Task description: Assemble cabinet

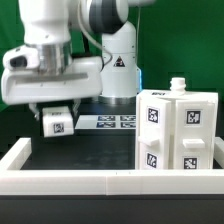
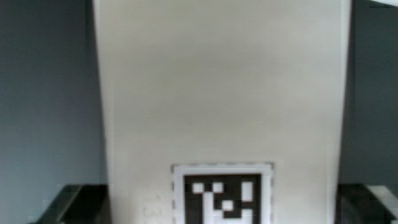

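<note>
Right, here's the end effector (image 1: 57,112) in the upper left of the exterior view, its two fingers closed on a small white block (image 1: 57,122). The block is matte and square-cornered, with a black-and-white tag (image 1: 58,125) on the face toward the camera. It sits just under the bulky white hand of the arm (image 1: 60,40). Whether its underside touches the dark surface (image 1: 95,150), I can't tell from here.

Over to the wrist view: the same block (image 2: 222,90) fills the middle as a tall, plain, smooth slab with straight parallel edges. There's one tag (image 2: 222,195) near one end, and the dark blurred shapes on either side of that end are too dim to name.

The cabinet's box (image 1: 180,135) stands on the right of the exterior view, well apart from the block. It's matte white, upright and boxy, with sharp vertical edges. Seams split its faces into panels, several tags are spread across them, and a small knob (image 1: 178,84) sits on top. Its foot is just behind the front rail of the low white frame (image 1: 100,181), which runs along the lower edge of the picture and up the left side.

Between block and box there's a wide stretch of bare black surface, flat and dull. Behind it, centre frame, lies the marker board (image 1: 108,121), thin and flat, near the arm's base (image 1: 120,70). A green backdrop closes off the rear.
</note>
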`<action>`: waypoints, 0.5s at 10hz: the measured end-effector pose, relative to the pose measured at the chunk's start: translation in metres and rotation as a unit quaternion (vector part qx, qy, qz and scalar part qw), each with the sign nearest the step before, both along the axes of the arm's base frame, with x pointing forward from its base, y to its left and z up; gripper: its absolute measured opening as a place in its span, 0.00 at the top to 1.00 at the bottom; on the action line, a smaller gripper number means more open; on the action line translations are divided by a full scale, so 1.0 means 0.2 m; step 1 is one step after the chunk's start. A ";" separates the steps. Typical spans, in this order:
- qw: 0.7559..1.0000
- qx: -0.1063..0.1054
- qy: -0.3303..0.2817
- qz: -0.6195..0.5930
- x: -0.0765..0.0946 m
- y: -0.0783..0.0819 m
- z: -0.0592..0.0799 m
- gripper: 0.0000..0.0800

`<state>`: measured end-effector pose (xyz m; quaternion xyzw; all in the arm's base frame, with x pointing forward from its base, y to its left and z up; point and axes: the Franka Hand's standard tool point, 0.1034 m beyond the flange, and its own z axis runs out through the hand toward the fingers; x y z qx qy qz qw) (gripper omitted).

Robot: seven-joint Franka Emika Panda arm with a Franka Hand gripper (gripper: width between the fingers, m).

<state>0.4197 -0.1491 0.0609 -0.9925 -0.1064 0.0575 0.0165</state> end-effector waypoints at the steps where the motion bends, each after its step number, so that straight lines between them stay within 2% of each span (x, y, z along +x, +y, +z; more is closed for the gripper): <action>1: 1.000 -0.001 -0.010 0.002 0.04 0.07 0.10 0.30; 3: 1.000 0.006 -0.013 -0.012 0.14 0.26 0.35 0.30; 5: 0.999 -0.006 -0.014 -0.050 0.26 0.47 0.52 0.30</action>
